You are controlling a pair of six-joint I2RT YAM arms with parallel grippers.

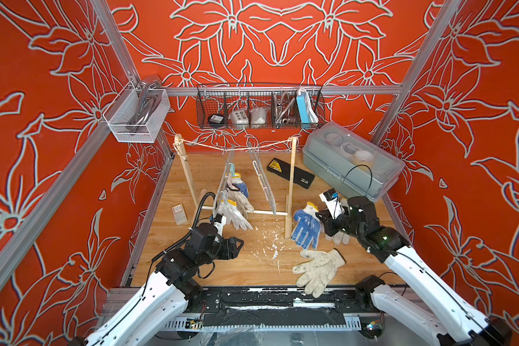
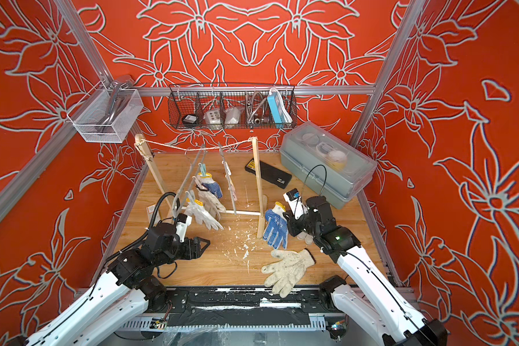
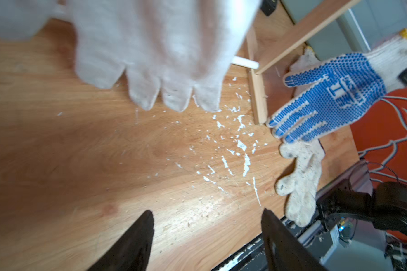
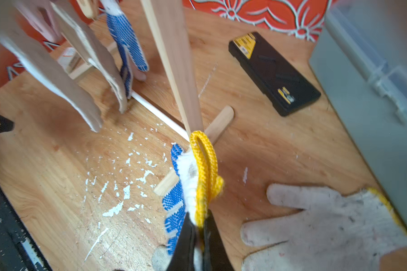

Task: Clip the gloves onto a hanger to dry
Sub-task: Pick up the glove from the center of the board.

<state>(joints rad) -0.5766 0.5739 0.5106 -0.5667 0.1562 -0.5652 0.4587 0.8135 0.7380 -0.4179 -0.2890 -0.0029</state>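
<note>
— Yellow edging on a cuff: is that what the right claw (image 4: 199, 225) has hold of?

— Yes. In the right wrist view its jaws are pinched together on the yellow-edged cuff of the blue-dotted glove (image 4: 174, 204), and the cuff's loop sticks out past the tips.

— And the rest of that glove?

— It trails away from the claw. In both top views the blue-dotted glove (image 1: 306, 227) (image 2: 276, 229) has its cuff at the claw and its fingers pointing toward the front of the table. Its dotted palm faces up, just beside the foot of the right post (image 1: 291, 185) of the rack. Whether the fingertips touch the wood I cannot tell.

— Anything lying close by?

— A pale glove (image 4: 327, 225) lies flat on the table right beside the claw, and in a top view it is partly under the right arm. A soiled glove (image 1: 319, 271) lies nearer the front edge, apart from both claws.

— What about the left claw (image 3: 207, 211)?

— Spread wide, gripping nothing, over bare table (image 3: 57, 152). A plain glove (image 3: 150, 58), blurred and close, hangs beyond its tips. In a top view that plain glove (image 1: 235, 214) is clipped to the left hanger (image 1: 226, 170), below two more hung gloves, one of them dotted blue (image 1: 241, 187).

— And the other hanger?

— The second hanger (image 1: 262, 182) hangs from the twine (image 1: 252, 147), between the left hanger and the right post.
</note>
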